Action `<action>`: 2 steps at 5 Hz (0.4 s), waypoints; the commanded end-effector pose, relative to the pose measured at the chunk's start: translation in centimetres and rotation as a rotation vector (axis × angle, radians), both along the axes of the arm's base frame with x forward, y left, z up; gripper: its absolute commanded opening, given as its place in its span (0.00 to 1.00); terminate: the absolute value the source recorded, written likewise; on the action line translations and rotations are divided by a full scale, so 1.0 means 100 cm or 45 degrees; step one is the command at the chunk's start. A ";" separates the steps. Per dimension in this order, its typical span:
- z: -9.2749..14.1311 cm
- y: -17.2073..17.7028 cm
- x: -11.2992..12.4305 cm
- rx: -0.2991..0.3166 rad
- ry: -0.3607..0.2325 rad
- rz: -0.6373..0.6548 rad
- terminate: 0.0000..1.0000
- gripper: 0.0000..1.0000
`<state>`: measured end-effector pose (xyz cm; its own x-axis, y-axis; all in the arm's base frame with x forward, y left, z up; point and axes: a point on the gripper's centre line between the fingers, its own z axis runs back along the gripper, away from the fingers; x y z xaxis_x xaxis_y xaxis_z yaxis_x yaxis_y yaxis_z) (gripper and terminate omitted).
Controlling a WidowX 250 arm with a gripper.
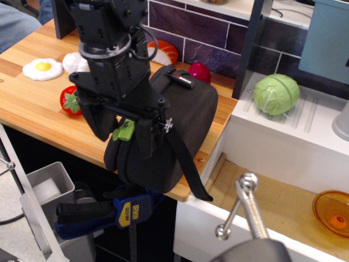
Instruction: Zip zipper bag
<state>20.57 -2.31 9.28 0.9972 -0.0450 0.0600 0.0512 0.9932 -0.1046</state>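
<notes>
Zipper bag (188, 117) overhangs the tabletop's front-right corner; the spread gripper (125, 130), straddling the green pull tab (125, 130), should pinch it squarely.

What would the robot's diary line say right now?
step: reach zipper | claw: open around lime-green pull tab | zipper bag: on counter edge, not gripped

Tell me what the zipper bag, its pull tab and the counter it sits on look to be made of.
Zipper bag: matte black woven fabric, likely over a stiff shell, since it holds a rounded form.
Pull tab: lime-green, looks like soft rubber or plastic; too small to be sure.
Counter: light wood or wood-look laminate, with visible plank grain and a satin finish.
</notes>
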 end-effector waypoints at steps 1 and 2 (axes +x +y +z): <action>0.005 -0.004 0.004 -0.018 -0.057 0.012 0.00 0.00; 0.009 -0.003 0.005 -0.022 -0.072 0.029 0.00 0.00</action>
<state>20.53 -2.32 9.36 0.9966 -0.0290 0.0771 0.0373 0.9934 -0.1084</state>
